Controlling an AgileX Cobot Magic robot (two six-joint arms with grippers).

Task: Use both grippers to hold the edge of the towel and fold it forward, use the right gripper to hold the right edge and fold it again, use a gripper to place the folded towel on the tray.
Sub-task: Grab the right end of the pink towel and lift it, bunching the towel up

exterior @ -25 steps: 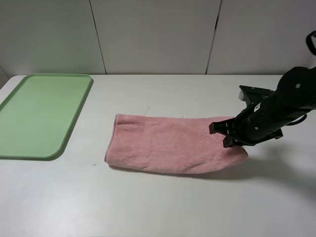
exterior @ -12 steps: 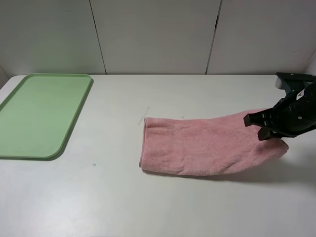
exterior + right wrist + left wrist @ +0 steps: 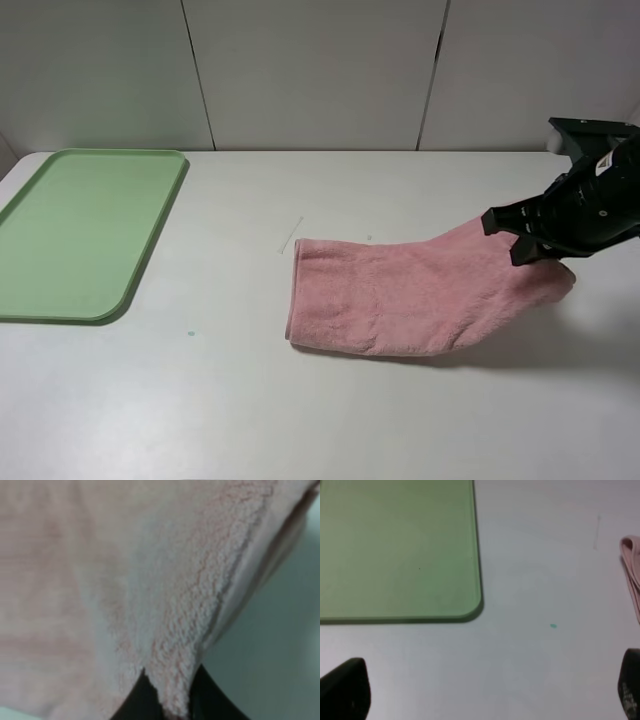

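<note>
The pink towel (image 3: 400,295) lies folded lengthwise on the white table, right of centre. My right gripper (image 3: 530,240) is shut on the towel's right edge and holds that end lifted off the table. In the right wrist view the towel (image 3: 125,580) hangs from the pinched fingers (image 3: 145,700). The green tray (image 3: 80,230) sits at the far left, with nothing on it. My left gripper (image 3: 485,695) is open above bare table near the tray's corner (image 3: 470,605). The towel's left end (image 3: 632,575) shows at the edge of the left wrist view. The left arm is out of the exterior view.
A small green speck (image 3: 190,332) marks the table between tray and towel. A thin pale thread (image 3: 291,236) lies just behind the towel's left end. A white panelled wall stands behind the table.
My right gripper dragged the towel to the right by its right edge, then rose and shifted slightly left, lifting that end. The towel's left end stopped about where it was half a second ago.
</note>
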